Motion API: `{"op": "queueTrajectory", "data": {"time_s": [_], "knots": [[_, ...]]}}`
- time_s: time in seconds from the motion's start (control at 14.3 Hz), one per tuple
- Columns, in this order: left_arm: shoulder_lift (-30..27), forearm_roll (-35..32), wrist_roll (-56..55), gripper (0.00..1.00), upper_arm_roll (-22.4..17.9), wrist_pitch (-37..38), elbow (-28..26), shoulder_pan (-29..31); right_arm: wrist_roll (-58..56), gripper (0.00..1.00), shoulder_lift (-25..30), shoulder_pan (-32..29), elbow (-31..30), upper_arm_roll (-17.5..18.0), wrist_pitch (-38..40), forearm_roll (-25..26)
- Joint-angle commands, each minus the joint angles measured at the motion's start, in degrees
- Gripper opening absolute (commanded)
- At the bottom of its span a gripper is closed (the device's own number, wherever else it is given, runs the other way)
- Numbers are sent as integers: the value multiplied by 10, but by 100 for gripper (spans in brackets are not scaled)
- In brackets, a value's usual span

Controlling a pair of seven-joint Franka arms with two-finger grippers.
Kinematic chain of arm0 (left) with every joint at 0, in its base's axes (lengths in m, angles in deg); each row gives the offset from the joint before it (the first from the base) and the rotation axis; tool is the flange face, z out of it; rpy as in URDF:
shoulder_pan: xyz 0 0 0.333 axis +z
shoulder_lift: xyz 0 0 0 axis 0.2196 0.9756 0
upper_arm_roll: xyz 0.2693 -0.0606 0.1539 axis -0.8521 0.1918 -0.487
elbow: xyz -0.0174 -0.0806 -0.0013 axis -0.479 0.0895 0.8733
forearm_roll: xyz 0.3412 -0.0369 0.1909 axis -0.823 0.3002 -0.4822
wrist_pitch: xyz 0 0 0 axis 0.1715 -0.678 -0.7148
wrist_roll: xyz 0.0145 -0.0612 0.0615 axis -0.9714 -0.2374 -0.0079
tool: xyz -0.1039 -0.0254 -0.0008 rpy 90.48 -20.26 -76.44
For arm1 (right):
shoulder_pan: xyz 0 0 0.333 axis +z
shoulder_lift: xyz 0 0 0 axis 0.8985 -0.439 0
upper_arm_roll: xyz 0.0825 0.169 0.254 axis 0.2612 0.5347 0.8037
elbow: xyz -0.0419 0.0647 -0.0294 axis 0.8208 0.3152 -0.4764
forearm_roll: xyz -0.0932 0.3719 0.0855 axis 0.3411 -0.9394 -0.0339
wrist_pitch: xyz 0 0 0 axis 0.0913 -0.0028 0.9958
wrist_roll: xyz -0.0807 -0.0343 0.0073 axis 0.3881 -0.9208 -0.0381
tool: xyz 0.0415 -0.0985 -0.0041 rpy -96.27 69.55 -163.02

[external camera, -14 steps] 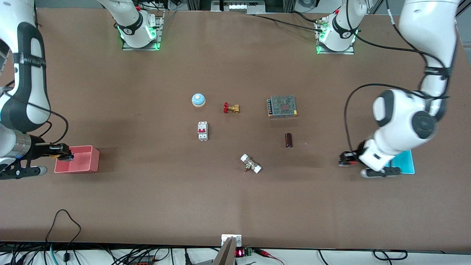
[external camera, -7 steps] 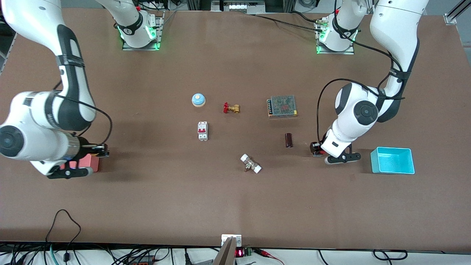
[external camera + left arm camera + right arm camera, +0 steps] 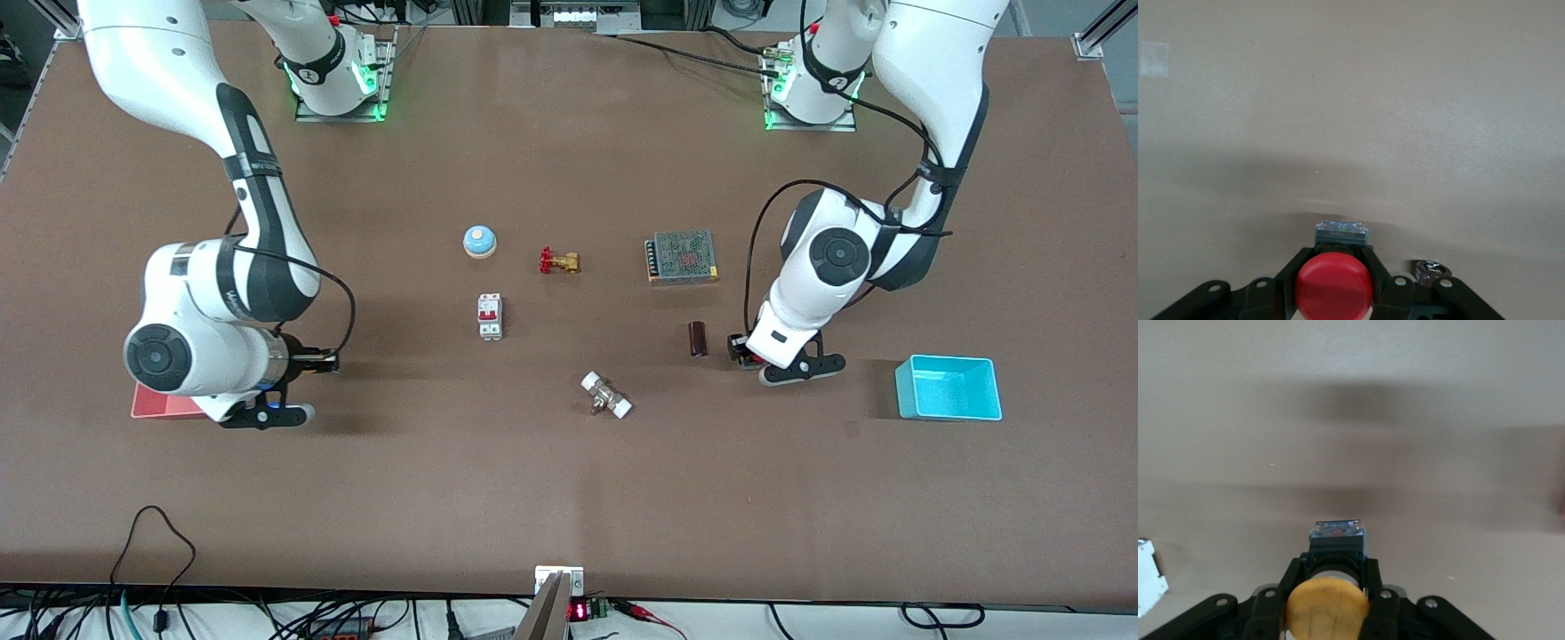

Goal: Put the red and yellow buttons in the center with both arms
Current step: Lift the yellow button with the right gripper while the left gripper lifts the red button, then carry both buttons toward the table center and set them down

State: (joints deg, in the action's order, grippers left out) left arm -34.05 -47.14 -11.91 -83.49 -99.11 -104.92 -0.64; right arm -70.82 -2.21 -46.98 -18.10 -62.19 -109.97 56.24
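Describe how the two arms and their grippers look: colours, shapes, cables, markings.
Both arms are glossy white with rounded, bulbous joints, black bands and round black joint caps. A loose black cable loops along each forearm. The left gripper and right gripper are black; each wrist view shows black finger links with small holes. The bases glow green, with dark collars bearing a small white mark.

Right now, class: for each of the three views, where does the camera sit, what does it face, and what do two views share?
Front view: high across the table, facing both white arms; brown tabletop, cyan rectangular bin, pink bin.
Left wrist view: on the left arm's wrist, looking past the left gripper shut on the red-capped push button.
Right wrist view: on the right arm's wrist, past the right gripper shut on the orange-yellow-capped push button.
Shared: front and left wrist views both show the left gripper over the tabletop.
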Motion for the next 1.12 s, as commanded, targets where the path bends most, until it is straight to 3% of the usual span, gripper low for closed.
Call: {"op": "queueTrajectory", "data": {"time_s": [0.0,0.35,0.49,0.56,0.63,0.7,0.77,0.91,0.98,1.05], "knots": [[-14,-32,-35,1,-6,-17,-18,-6,6,33,-3,22,-39,-4,-47,-17],[7,-32,-42,1,-6,-43,-18,-6,102,33,-12,70,-73,-4,-111,-17],[16,-32,-42,4,-6,-56,-18,-6,118,33,-19,88,-74,-4,-127,-17],[18,-32,-42,9,-6,-57,-16,-6,121,33,-20,90,-77,-4,-133,-17],[19,-32,-42,24,-8,-57,-15,-5,122,33,-21,92,-79,-4,-140,-17],[19,-32,-42,72,-9,-57,-14,-4,122,33,-24,92,-86,-3,-148,-17],[19,-32,-42,100,-9,-57,-14,-4,121,34,-24,92,-93,-3,-155,-17],[18,-32,-42,100,-9,-57,-14,-2,121,34,-24,93,-98,-4,-158,-17],[18,-32,-42,100,-9,-57,-14,-2,121,42,-24,93,-100,-3,-158,-17],[18,-32,-42,100,-9,-56,-13,-1,122,66,-24,92,-100,-3,-157,-17]]}}
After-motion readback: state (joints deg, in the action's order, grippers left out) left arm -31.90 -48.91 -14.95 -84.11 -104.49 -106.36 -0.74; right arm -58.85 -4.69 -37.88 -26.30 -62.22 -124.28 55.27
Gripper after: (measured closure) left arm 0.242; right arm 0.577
